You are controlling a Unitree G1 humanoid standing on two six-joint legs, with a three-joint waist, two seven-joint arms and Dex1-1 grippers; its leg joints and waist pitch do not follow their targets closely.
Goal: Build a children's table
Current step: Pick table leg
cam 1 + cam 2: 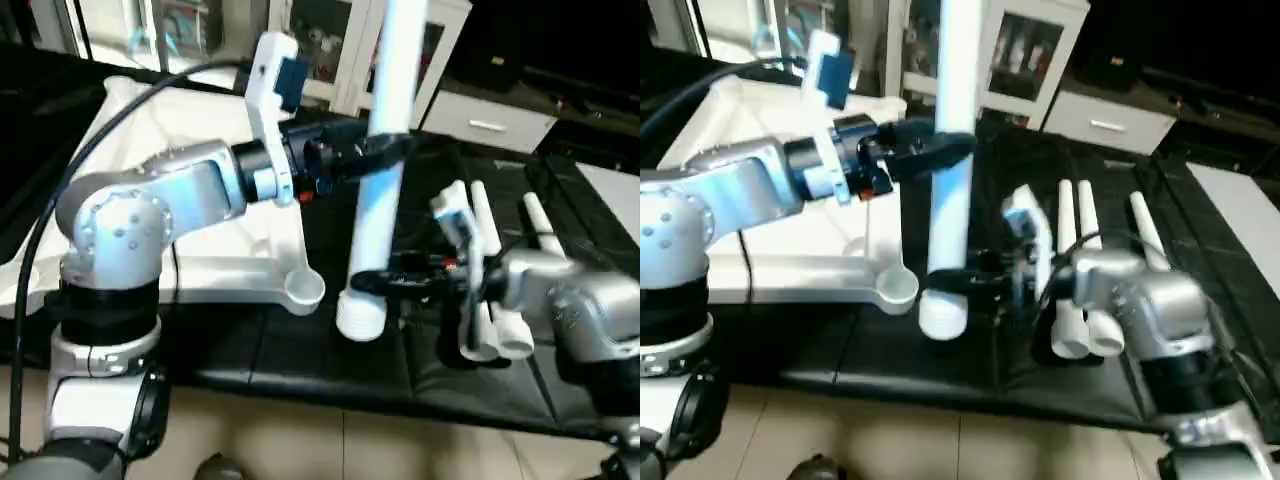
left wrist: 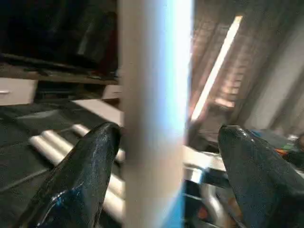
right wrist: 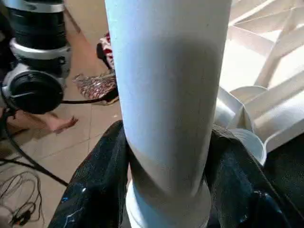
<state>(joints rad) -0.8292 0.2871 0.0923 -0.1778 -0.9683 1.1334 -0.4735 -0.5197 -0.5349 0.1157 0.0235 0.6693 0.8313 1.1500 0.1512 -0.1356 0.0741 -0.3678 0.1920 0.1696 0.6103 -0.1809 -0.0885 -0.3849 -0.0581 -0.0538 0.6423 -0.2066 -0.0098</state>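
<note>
Black mat under everything: tabletop (image 1: 200, 130) upside down at its left edge. My right gripper (image 1: 395, 283) clamps the upright leg (image 1: 385, 150) low; left gripper (image 1: 365, 150) spread around it higher. Light, stiff, slick tube, hold low.

A black padded worktop (image 1: 300, 365) with stitched seams runs across the scene, and below its near edge lies a pale beige tiled floor (image 1: 330, 440), where the right wrist view shows loose black cables (image 3: 19, 199) and a crumpled patterned cloth (image 3: 97, 85). Behind the worktop stands a white cabinet with glass doors (image 1: 1025, 55) holding small objects too blurred to name, and beside it a low white drawer unit (image 1: 485, 120) with a metal handle. The left wrist view shows a long bright strip light (image 2: 216, 69) against a dim ribbed surface.
</note>
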